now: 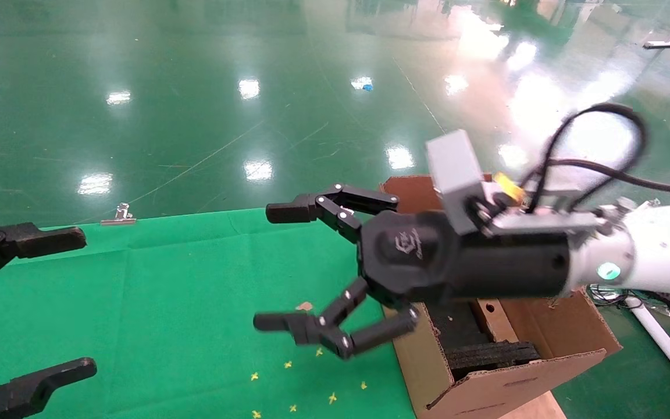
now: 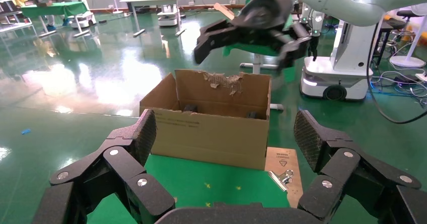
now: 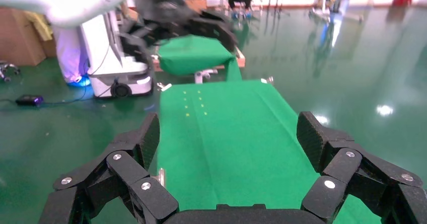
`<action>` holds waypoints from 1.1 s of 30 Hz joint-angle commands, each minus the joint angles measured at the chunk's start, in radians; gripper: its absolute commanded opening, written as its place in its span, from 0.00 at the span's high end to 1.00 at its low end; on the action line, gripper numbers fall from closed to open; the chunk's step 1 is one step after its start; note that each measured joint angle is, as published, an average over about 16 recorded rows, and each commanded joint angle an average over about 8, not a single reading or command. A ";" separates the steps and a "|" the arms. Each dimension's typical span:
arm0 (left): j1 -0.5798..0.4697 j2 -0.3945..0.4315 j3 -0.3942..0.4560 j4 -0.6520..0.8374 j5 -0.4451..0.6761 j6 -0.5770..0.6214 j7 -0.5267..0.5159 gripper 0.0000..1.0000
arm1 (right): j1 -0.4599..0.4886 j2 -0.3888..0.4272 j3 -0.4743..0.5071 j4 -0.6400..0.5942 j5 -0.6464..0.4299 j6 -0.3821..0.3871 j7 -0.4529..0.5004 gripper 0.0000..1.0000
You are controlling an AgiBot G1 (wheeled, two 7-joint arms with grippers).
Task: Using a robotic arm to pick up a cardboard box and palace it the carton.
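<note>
Right gripper (image 1: pixel 306 272): middle of frame, fingers wide apart, holding nothing.
Left gripper (image 1: pixel 50 302): lower left, fingers apart.
Carton (image 1: pixel 486 396): lower right, behind the right gripper.
Box: not seen.

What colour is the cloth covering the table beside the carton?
Bright green cloth, with small yellow marks; it shows best in the head view.

tbl (image 1: pixel 154 291) w/ green cloth | yellow specks (image 1: pixel 288 365) (scattered) | carton (image 1: pixel 486 390) at edge
</note>
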 commanded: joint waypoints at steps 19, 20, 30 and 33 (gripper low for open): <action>0.000 0.000 0.000 0.000 0.000 0.000 0.000 0.00 | -0.067 0.015 0.079 0.063 0.026 -0.011 -0.028 0.00; 0.000 0.000 0.000 0.000 0.000 0.000 0.000 0.00 | -0.066 0.015 0.077 0.062 0.025 -0.011 -0.028 0.00; 0.000 0.000 0.000 0.000 0.000 0.000 0.000 0.00 | -0.057 0.013 0.066 0.054 0.021 -0.009 -0.026 0.00; 0.000 0.000 0.000 0.000 0.000 0.000 0.000 0.00 | -0.055 0.013 0.065 0.052 0.020 -0.009 -0.025 0.00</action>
